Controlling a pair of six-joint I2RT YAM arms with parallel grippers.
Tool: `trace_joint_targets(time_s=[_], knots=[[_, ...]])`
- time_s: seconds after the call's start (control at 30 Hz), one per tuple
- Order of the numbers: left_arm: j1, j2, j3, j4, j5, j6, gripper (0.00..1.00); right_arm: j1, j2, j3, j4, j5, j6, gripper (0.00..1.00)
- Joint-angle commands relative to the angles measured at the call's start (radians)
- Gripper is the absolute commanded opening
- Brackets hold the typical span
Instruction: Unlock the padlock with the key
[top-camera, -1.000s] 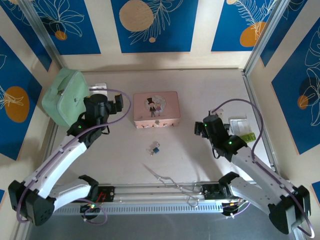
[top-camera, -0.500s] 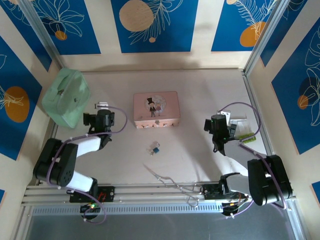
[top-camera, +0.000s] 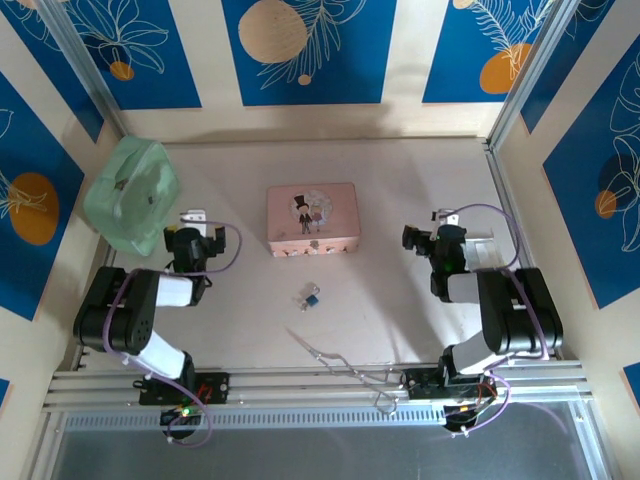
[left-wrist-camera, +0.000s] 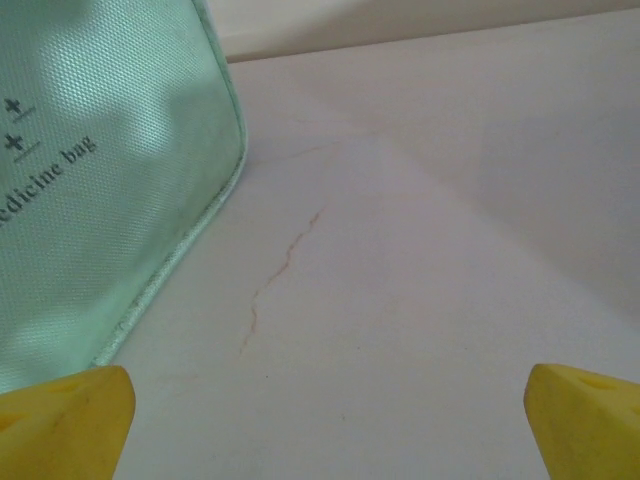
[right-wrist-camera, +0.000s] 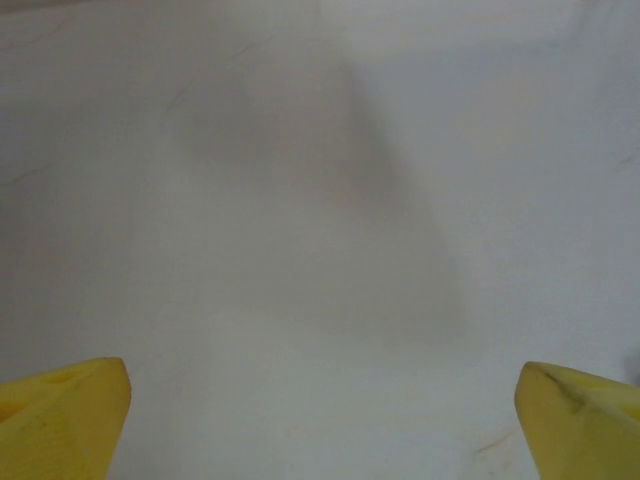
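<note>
The tiny blue padlock (top-camera: 314, 298) with its silvery shackle lies on the table in front of the pink box. A small silvery piece (top-camera: 304, 292) touches its left side; it is too small to tell whether this is the key. My left gripper (top-camera: 193, 236) (left-wrist-camera: 330, 430) sits low at the left, beside the green bag, far from the padlock. Its yellow fingertips (left-wrist-camera: 70, 410) are wide apart with bare table between them. My right gripper (top-camera: 428, 236) (right-wrist-camera: 320, 420) rests low at the right, open as well, over bare table.
A pink picture box (top-camera: 313, 219) stands mid-table behind the padlock. A mint green medicine bag (top-camera: 132, 195) (left-wrist-camera: 90, 180) leans at the back left, close to my left fingers. A thin silvery wire-like tool (top-camera: 330, 357) lies near the front rail.
Both arms have folded back from their outstretched pose, and the grippers have dropped low to the table near each side. The padlock has not moved.
</note>
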Motion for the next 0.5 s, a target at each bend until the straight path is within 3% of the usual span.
trace_joint_targets(time_s=[0.0,0.47], knots=[[0.006,0.002,-0.023,0.070,0.062,-0.021,1.00,-0.020,-0.009,0.025,0.084,-0.077,-0.023,0.99],[-0.002,0.008,-0.026,0.089,0.059,-0.005,0.99,-0.004,-0.008,0.027,0.083,-0.049,-0.032,0.99]])
